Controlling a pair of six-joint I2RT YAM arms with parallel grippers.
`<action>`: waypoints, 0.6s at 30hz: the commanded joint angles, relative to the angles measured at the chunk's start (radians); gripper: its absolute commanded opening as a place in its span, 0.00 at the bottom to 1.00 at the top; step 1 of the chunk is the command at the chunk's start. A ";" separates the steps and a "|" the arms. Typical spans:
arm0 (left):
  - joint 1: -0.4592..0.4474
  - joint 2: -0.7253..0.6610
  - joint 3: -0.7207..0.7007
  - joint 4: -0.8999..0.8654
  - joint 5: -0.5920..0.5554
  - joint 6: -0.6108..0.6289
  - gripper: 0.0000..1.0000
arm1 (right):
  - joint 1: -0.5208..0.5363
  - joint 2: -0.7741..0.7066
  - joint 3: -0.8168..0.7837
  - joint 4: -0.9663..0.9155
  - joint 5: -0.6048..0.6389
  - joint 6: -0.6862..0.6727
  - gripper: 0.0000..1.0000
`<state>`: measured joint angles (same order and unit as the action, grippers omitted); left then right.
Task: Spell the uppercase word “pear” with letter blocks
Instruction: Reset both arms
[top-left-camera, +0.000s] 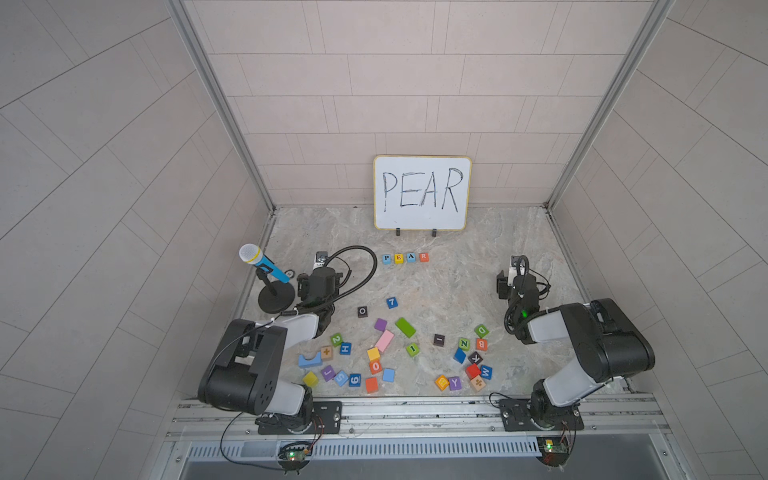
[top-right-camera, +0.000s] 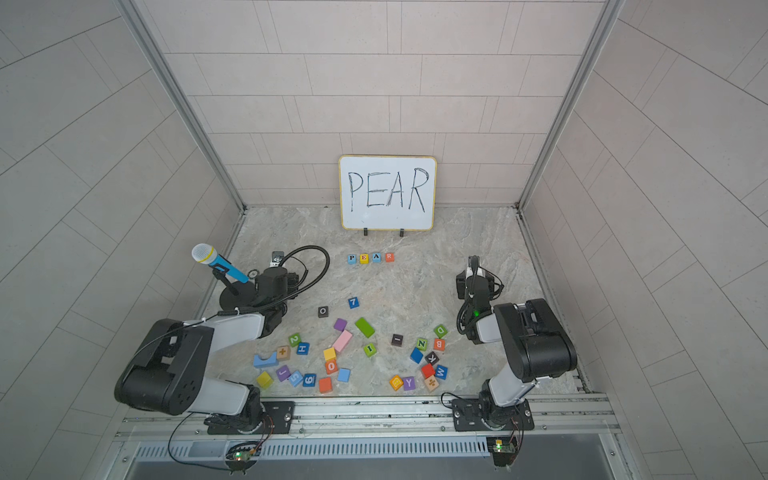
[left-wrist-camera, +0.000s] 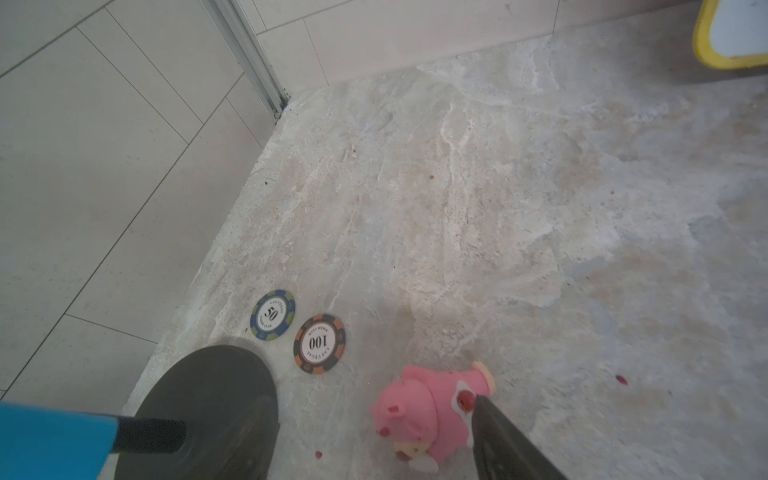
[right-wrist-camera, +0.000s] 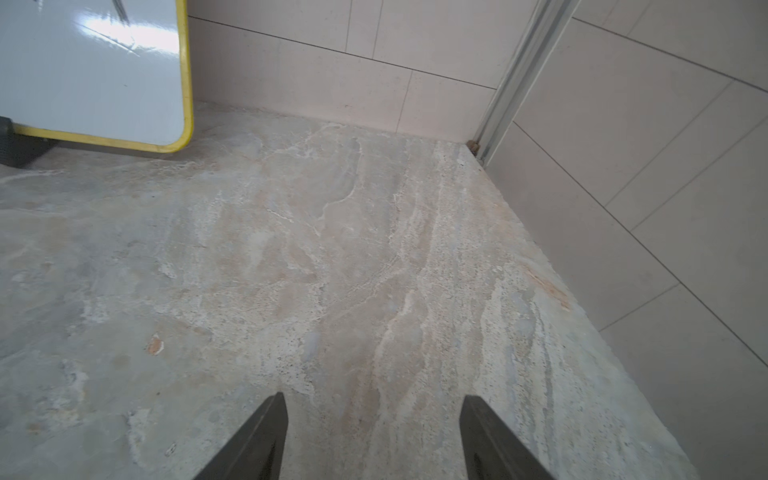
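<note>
Four letter blocks stand in a row in front of the whiteboard in both top views: light-blue P, yellow E, light-blue A and orange R, reading PEAR. Neither gripper is near them. My left arm's wrist is to the left of the row, by the microphone stand. My left gripper is open over a pink toy lying on the table. My right arm's wrist is to the right of the row. My right gripper is open over bare table.
A whiteboard reading PEAR stands on black feet in front of the back wall. A blue microphone stands on a black round base. Two poker chips and the pink toy lie beside it. Several loose blocks are scattered near the front.
</note>
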<state>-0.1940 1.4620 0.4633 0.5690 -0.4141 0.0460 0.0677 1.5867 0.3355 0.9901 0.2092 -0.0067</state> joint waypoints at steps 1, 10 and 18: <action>0.029 0.041 0.000 0.150 0.025 0.009 0.77 | -0.022 -0.017 0.016 -0.004 -0.151 -0.004 1.00; 0.094 0.086 -0.055 0.269 0.131 -0.042 0.82 | -0.031 -0.017 0.019 -0.011 -0.160 0.002 1.00; 0.149 0.139 -0.037 0.303 0.227 -0.066 0.97 | -0.031 -0.016 0.031 -0.033 -0.150 0.008 1.00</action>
<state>-0.0555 1.5940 0.4149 0.8299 -0.2283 -0.0032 0.0399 1.5864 0.3492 0.9714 0.0631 0.0010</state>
